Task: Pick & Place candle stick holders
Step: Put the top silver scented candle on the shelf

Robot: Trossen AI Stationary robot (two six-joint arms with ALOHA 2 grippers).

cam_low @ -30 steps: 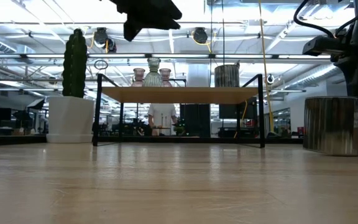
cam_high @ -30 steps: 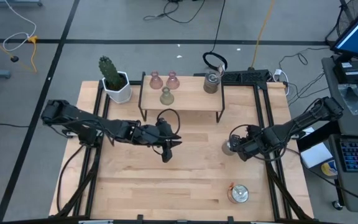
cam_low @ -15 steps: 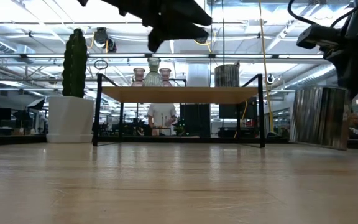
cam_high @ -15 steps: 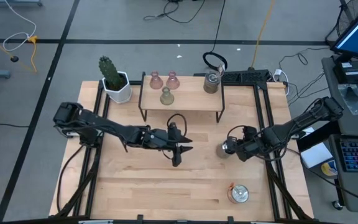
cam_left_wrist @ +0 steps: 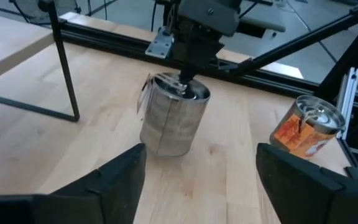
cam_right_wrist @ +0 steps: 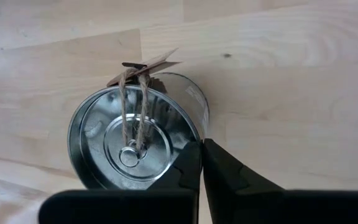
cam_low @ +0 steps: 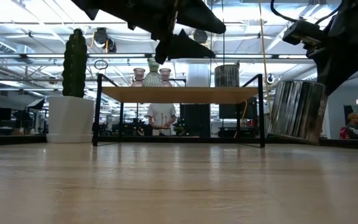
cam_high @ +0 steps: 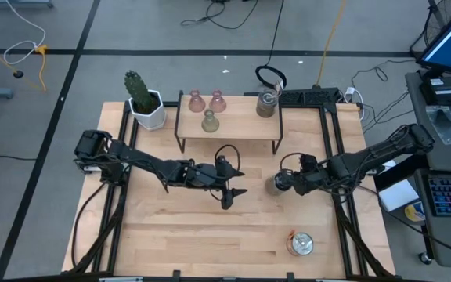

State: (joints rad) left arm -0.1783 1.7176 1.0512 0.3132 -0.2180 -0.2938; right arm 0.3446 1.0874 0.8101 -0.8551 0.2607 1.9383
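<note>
A shiny silver round holder [cam_high: 277, 186] with a twine loop and a paper tag stands tilted at the table's mid-right, and my right gripper [cam_high: 290, 182] is shut on it. My left gripper [cam_high: 233, 196] hovers open over the table's middle. Its fingers [cam_left_wrist: 120, 180] point toward that holder [cam_left_wrist: 173, 121] from a short way off. Two pale pink holders [cam_high: 207, 100] and an olive one [cam_high: 209, 121] stand on the low shelf [cam_high: 233, 135]. A second silver holder [cam_high: 267, 104] is at the shelf's right end. A third, with an orange label [cam_high: 300, 244], lies near the front right. My right gripper has the silver holder by its top rim [cam_right_wrist: 190, 132], on the side opposite the tag. The shut fingers [cam_right_wrist: 191, 165] come slanting down from above and the table's right. The holder [cam_low: 297, 112] leans, top toward the right; its base looks just off the table.
A green cactus in a white pot [cam_high: 143, 100] stands at the back left beside the shelf. Dark frame rails [cam_high: 337, 149] run along the table's sides. Bare wood [cam_high: 186, 235] lies across the near half of the table.
My left gripper has gone toward the table's right and down, and has opened. My right gripper has drawn the silver holder a little toward the table's left and tipped it from upright to leaning.
</note>
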